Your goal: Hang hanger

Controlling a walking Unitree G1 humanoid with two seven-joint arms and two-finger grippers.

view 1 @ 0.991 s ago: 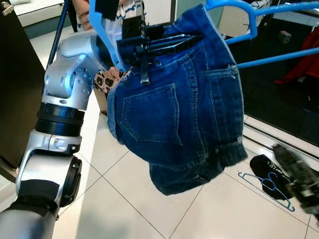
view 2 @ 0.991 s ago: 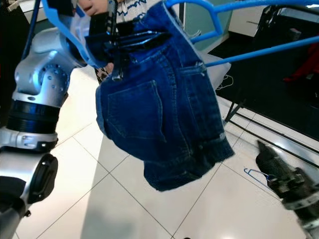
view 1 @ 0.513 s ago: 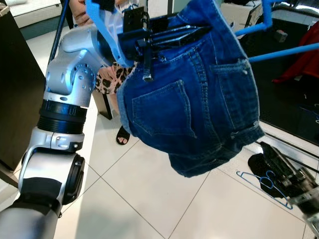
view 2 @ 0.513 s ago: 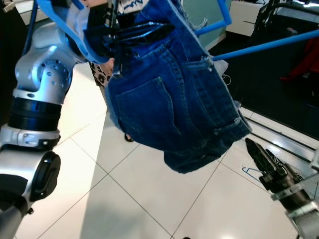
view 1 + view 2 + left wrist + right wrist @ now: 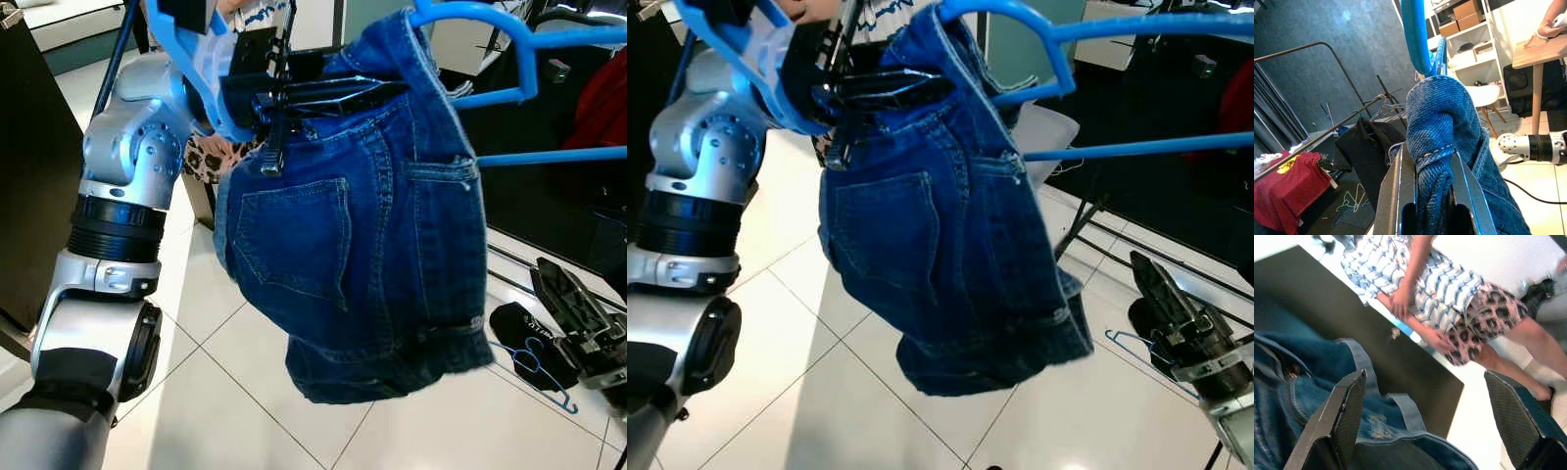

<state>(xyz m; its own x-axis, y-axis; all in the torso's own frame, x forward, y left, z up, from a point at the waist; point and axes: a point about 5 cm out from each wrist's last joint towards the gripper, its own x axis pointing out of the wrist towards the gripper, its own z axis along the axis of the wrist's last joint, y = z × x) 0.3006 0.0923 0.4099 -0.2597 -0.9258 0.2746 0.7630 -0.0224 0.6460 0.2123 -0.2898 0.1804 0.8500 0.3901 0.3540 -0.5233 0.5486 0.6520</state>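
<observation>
Blue denim shorts hang from a blue plastic hanger, held up high in front of me. My left gripper is shut on the shorts' waistband. In the left wrist view its fingers pinch a fold of denim just below the hanger. My right gripper is low at the right, below the hanger's bars, and open. Its fingers stand wide apart with nothing between them, pointing towards the shorts.
A person in a striped top and leopard-print shorts stands just behind the shorts. A dark cabinet is at the left. On the tiled floor at the right lie a second blue hanger and a black item. A clothes rail carries dark garments.
The shorts swung right and have swung back left, now hanging straighter. My right gripper has shifted a little at the lower right and is now sharp rather than blurred.
</observation>
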